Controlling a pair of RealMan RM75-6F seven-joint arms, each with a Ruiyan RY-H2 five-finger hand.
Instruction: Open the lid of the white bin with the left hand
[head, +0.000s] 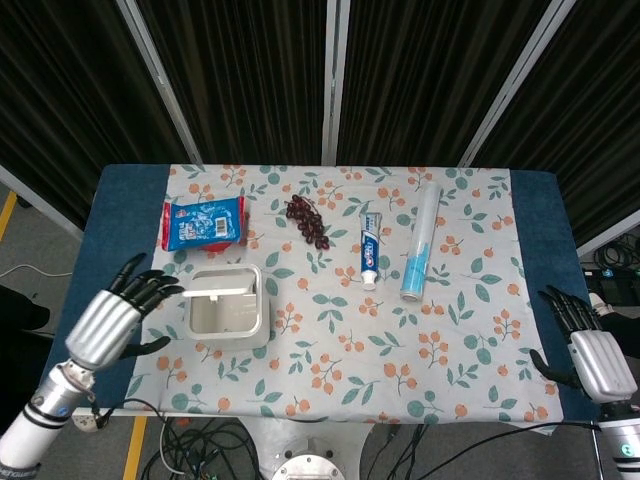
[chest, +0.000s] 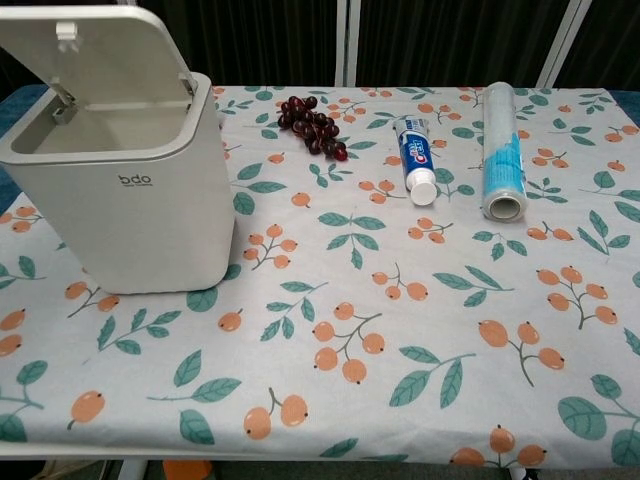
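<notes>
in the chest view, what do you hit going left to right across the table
bin with its lid up → grapes → toothpaste → roll

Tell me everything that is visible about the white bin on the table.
The white bin is a squarish box with rounded corners, plastic by its look, with small grey lettering on its front. It stands upright on the flowered tablecloth at the table's left side, below the blue snack packet. Its lid is open, raised on a hinge at the back edge, and what shows of the inside looks empty. The left hand is beside it, fingers spread, not touching it.
</notes>
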